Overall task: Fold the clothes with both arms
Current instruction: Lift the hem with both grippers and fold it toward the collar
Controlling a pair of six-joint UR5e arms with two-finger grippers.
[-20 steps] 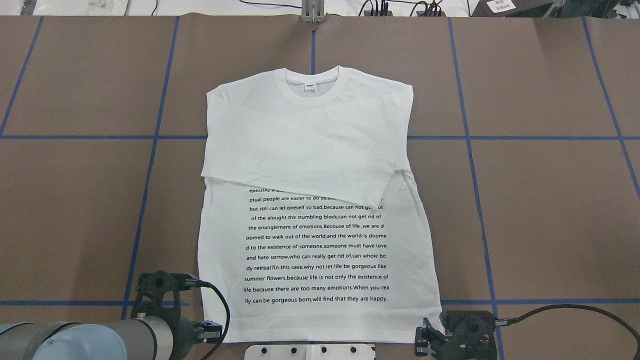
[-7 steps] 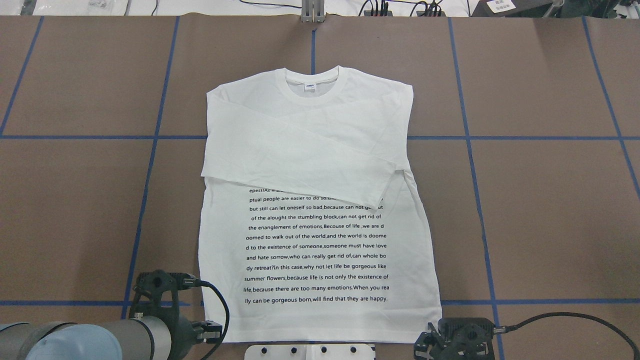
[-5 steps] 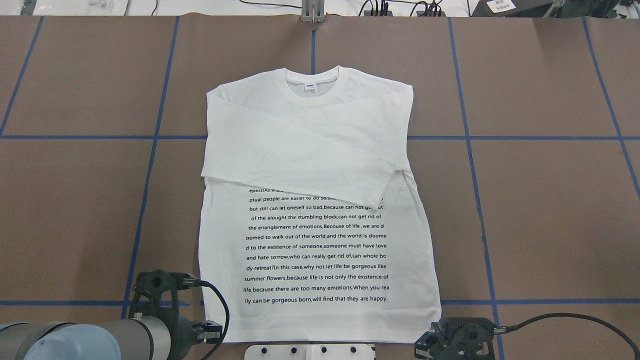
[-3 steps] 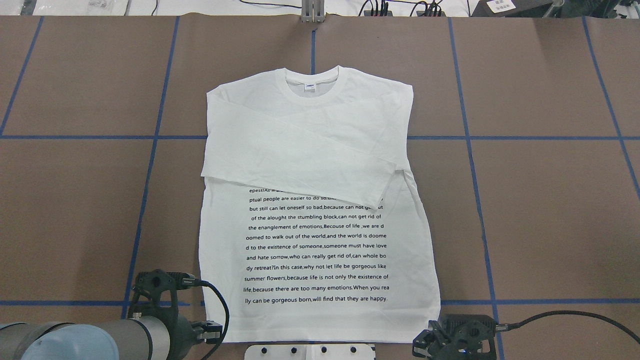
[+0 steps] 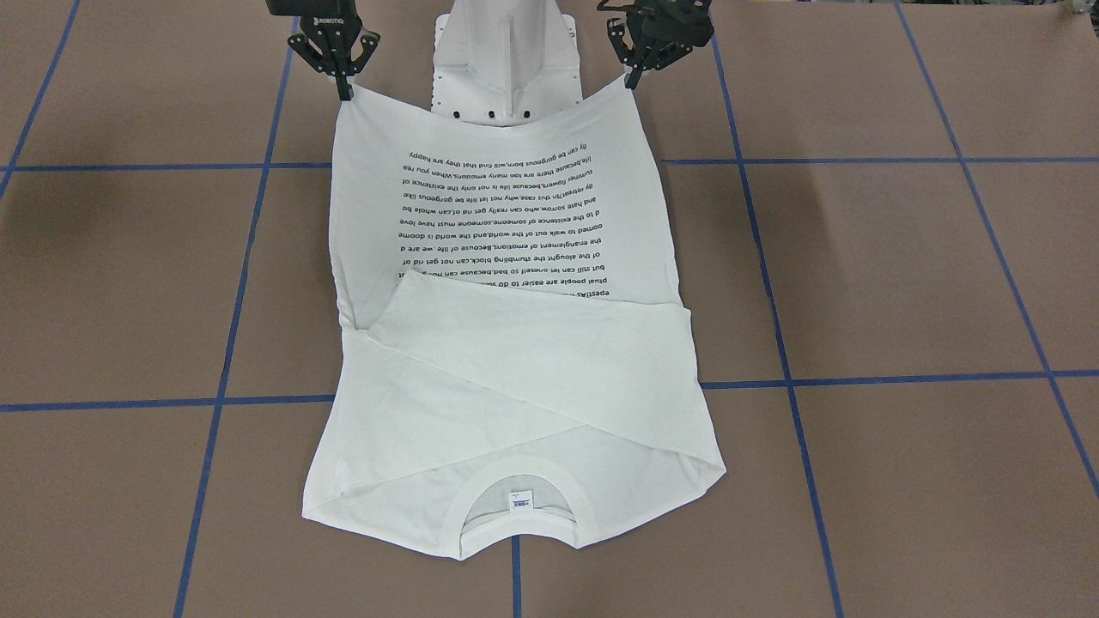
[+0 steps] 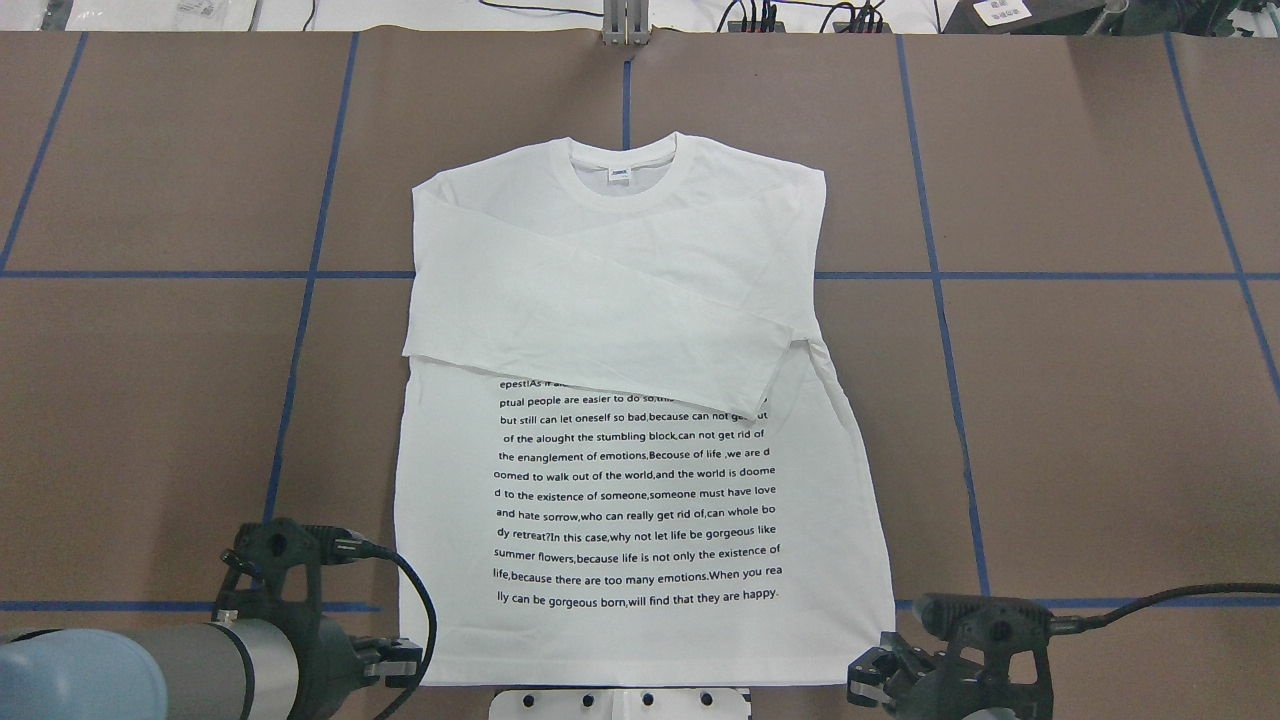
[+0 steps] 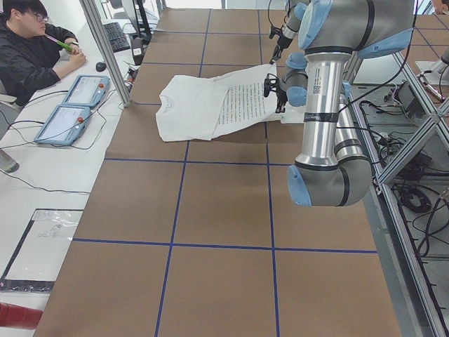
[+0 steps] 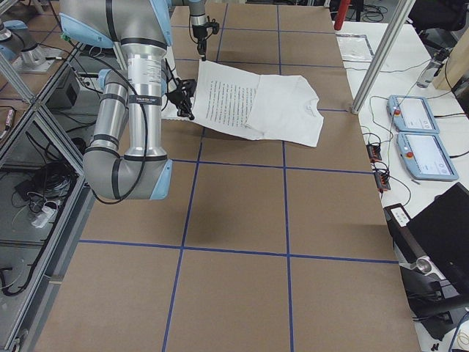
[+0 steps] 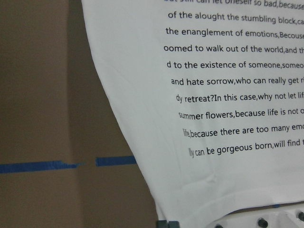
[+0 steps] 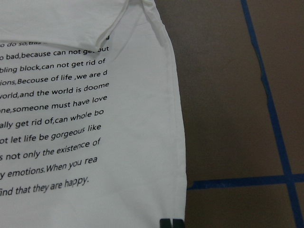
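- The white long-sleeved T-shirt [image 5: 515, 343] lies mid-worktop [image 5: 901, 257]. Its long axis runs straight from the robot-side edge toward the operators' edge.
- Its hem [image 5: 549, 110] is nearest the robot and its ribbed collar [image 5: 518, 475] is nearest the operators' edge.
- The 2 sleeves [image 5: 532, 378] are crossed flat over the chest and cover the top lines of the printed text [image 5: 506, 215].
- The left gripper [image 5: 633, 81] has its fingers pressed together on the hem corner at the robot's left.
- The right gripper [image 5: 345, 88] pinches the opposite hem corner in the same way.
- Both side views show the hem raised off the worktop between the 2 grippers, just in front of the white pedestal [image 5: 502, 51]. From the text block onward the cloth slopes down and lies flat.
- The relation that matters is that the collar lies directly ahead of both grippers, away from the robot and along the shirt's long axis.
- Each arm sits at its own corner, so neither is nearer to the collar than the other.
- I judge that the coming move is a parallel carry of the hem toward the operators' edge, laying it over the crossed sleeves near the collar.
- If 1 gripper leads the other, the fold line would probably run askew across the text rather than square to the long axis.
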